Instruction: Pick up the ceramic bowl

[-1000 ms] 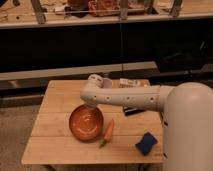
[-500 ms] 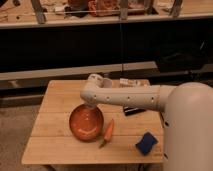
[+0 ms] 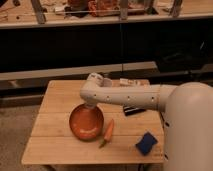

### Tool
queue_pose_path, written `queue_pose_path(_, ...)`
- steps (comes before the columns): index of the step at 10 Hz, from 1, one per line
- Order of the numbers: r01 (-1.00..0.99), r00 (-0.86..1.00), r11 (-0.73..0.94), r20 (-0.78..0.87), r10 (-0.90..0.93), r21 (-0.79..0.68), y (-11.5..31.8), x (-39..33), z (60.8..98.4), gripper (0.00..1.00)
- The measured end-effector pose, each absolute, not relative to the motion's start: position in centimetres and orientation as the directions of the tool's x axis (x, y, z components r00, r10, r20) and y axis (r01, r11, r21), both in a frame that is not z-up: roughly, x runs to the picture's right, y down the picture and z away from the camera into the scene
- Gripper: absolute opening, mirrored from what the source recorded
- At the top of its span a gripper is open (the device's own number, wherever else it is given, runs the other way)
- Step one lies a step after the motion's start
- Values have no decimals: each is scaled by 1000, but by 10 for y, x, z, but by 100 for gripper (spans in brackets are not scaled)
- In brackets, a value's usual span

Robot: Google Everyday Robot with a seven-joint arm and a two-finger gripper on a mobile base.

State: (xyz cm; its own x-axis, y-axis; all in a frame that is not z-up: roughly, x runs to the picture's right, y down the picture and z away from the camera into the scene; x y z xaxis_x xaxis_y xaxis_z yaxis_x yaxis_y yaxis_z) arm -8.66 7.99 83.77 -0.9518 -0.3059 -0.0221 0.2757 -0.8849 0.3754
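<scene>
Bowl [image 3: 86,122] is just above the bench [image 3: 55,100], picture-left of centre. It's upright, glossy orange-brown inside facing up w/ faint rings. As far as can be seen it's held by its far rim, lifted a little off the bench top.

End effector [image 3: 90,105] is down at the bowl's far rim, at the end of the white arm [image 3: 125,96]. The arm reaches across the bench from the robot's big white body [image 3: 187,130] at picture-right. It bends at a rounded joint above the bowl, then drops toward the rim. End effector has hold of the rim. How far open it is: can't tell, the arm's own bulk hides that.

Carrot [image 3: 107,132] lies just beside the bowl on its picture-right side. It's angled, green end toward the bench's near edge; can't tell if it touches the bowl. Blue sponge [image 3: 146,143] is further picture-right near the front edge, apart from the carrot & close to the body. Dark flat item [image 3: 131,110] lies under the arm, partly covered; what it is, unclear. Small pale item [image 3: 127,81] sits at the bench's back edge behind the arm, too blurred to name.

Bench is pale wood slats. Behind it is dark shelving w/ a cluttered upper shelf [image 3: 100,20].
</scene>
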Motion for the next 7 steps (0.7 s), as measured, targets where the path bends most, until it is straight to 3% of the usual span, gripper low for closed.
queue_pose_path(7,235,-962,-900,-48,-270,367,74,-88,833,1)
